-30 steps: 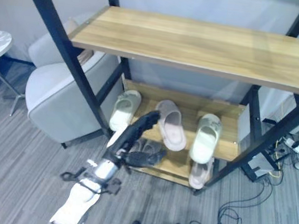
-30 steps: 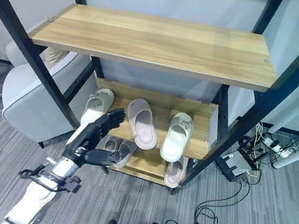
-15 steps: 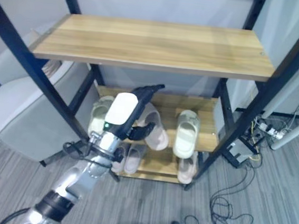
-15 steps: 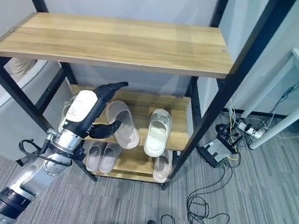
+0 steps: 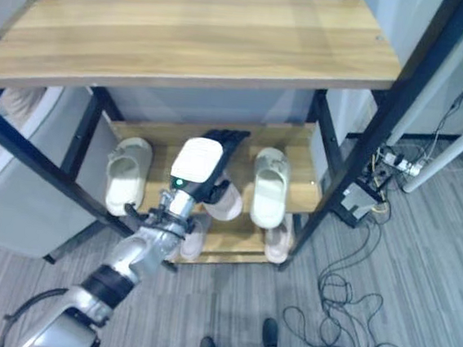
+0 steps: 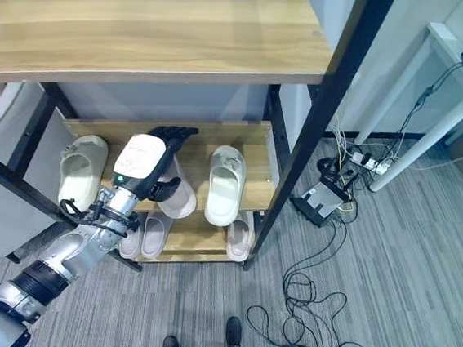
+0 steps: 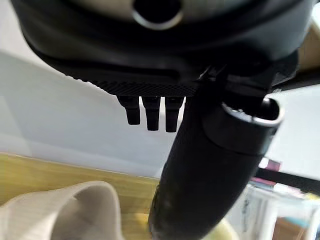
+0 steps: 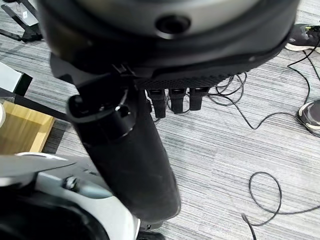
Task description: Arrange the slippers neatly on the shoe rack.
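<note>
Since a second ago your left hand (image 5: pixel 202 161) has moved down to the shoe rack's (image 5: pixel 187 42) middle shelf, fingers spread straight over the pinkish slipper (image 5: pixel 225 201). It looks soft and light; take its edge.

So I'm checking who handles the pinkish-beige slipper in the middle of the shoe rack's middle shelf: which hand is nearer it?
Left. The left hand hovers right over the pinkish-beige slipper, fingers straight. The right hand hangs over the grey floor, away from the rack.
</note>
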Available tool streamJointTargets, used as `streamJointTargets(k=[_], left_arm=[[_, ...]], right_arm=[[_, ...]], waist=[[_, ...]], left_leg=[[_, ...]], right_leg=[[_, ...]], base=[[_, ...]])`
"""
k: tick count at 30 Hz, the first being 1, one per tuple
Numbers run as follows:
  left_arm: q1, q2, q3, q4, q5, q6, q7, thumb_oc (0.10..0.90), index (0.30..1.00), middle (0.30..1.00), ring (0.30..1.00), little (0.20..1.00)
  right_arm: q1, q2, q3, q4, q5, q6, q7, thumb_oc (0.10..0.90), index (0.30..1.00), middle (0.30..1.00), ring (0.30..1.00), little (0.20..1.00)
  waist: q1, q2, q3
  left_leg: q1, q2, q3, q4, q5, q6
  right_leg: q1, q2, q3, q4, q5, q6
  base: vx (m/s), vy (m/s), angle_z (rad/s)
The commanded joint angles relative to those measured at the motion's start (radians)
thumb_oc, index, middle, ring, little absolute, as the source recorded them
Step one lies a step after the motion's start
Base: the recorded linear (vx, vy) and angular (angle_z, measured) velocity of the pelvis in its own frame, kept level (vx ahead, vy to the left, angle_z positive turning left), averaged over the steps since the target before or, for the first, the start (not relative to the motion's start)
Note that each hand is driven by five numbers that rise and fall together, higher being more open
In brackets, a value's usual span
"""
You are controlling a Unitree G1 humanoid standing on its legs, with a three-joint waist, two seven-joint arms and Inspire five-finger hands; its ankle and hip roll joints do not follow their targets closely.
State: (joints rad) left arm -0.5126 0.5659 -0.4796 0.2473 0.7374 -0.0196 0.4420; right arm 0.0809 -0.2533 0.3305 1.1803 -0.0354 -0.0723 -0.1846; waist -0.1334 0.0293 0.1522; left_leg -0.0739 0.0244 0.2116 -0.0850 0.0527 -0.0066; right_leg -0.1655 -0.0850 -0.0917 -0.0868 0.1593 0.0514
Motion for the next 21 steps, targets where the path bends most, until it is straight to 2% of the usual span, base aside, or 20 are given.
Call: streamJointTargets(k=[1, 4, 14, 21], left_arm=[[-0.289, 0.008, 0.037, 0.007, 0.075, 0.035, 0.117, 0.800, 0.900, 0.900, 0.900, 0.900], [-0.337, 0.018, 0.037, 0.081, 0.073, 0.075, 0.130, 0.800, 0.900, 0.900, 0.900, 0.900], [-0.411, 0.023, 0.019, 0.195, 0.030, 0.110, 0.138, 0.800, 0.900, 0.900, 0.900, 0.900], [-0.402, 0.039, 0.048, 0.170, 0.046, 0.127, 0.159, 0.800, 0.900, 0.900, 0.900, 0.900]], right_arm=[[-0.034, -0.051, -0.036, -0.013, 0.076, -0.024, -0.035, 0.800, 0.900, 0.900, 0.900, 0.900], [-0.052, -0.051, -0.022, -0.008, 0.071, -0.025, -0.046, 0.800, 0.900, 0.900, 0.900, 0.900], [-0.087, -0.060, 0.004, -0.008, 0.058, -0.027, -0.052, 0.800, 0.900, 0.900, 0.900, 0.900], [-0.088, -0.056, 0.010, -0.019, 0.060, -0.035, -0.060, 0.800, 0.900, 0.900, 0.900, 0.900]], waist=[[-0.001, 0.021, 0.077], [-0.003, 0.011, 0.094], [-0.004, -0.005, 0.125], [0.002, -0.018, 0.138]], left_leg=[[0.007, -0.014, -0.012, -0.002, -0.073, -0.028], [-0.018, -0.009, -0.005, -0.002, -0.067, -0.028], [-0.057, -0.003, 0.000, -0.002, -0.055, -0.029], [-0.065, -0.002, 0.008, -0.002, -0.056, -0.029]], right_leg=[[0.069, -0.023, 0.004, 0.035, -0.142, 0.117], [0.041, -0.022, 0.011, 0.034, -0.134, 0.118], [-0.003, -0.019, 0.014, 0.043, -0.125, 0.116], [-0.018, -0.018, 0.019, 0.046, -0.118, 0.117]], base=[[0.00, 0.000, 0.00], [0.00, 0.000, 0.00], [-0.01, -0.001, -0.01], [0.00, 0.000, 0.00]])
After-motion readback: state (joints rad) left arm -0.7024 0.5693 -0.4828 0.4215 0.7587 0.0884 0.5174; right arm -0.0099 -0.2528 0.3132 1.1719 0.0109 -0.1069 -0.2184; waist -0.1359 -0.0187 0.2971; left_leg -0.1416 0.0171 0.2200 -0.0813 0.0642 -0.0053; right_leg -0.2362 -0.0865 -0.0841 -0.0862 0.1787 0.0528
